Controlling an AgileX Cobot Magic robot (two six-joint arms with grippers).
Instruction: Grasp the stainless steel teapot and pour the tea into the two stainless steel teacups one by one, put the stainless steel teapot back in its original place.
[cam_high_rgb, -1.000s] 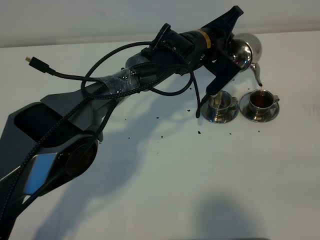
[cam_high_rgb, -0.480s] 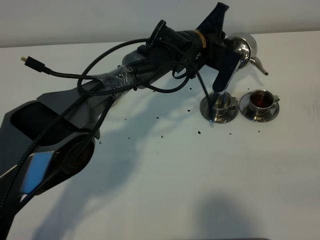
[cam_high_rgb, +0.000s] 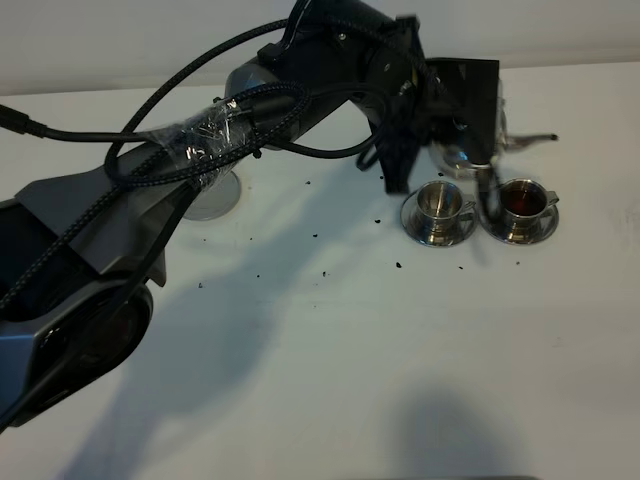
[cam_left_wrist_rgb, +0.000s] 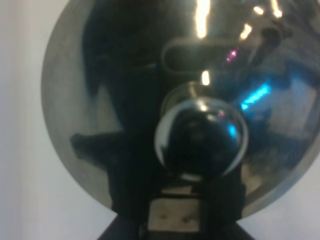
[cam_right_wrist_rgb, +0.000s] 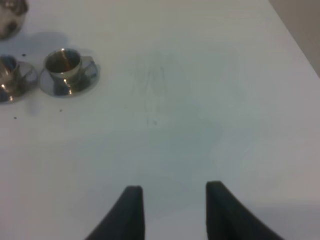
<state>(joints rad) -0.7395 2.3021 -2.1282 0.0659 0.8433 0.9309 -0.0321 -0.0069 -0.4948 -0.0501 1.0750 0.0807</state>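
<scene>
My left gripper (cam_high_rgb: 465, 120) is shut on the stainless steel teapot (cam_high_rgb: 455, 160), held just behind the two teacups with its thin spout (cam_high_rgb: 530, 138) pointing right, about level. In the left wrist view the teapot's domed lid and knob (cam_left_wrist_rgb: 200, 137) fill the frame. The right teacup (cam_high_rgb: 520, 200) on its saucer holds reddish-brown tea. The left teacup (cam_high_rgb: 437, 203) on its saucer shows only steel inside. The empty round saucer (cam_high_rgb: 212, 200) lies far left, partly under my arm. My right gripper (cam_right_wrist_rgb: 172, 210) is open and empty over bare table, well away from the cups (cam_right_wrist_rgb: 64, 62).
Small dark specks (cam_high_rgb: 398, 265) lie scattered on the white table in front of the cups and saucer. My left arm and its black cables (cam_high_rgb: 230, 130) stretch across the back of the table. The table's right edge (cam_right_wrist_rgb: 295, 40) shows in the right wrist view.
The left arm has swung round and the teapot has come back from a tilt over the right cup to about level, sitting closer behind the cups. The right cup holds tea throughout.
</scene>
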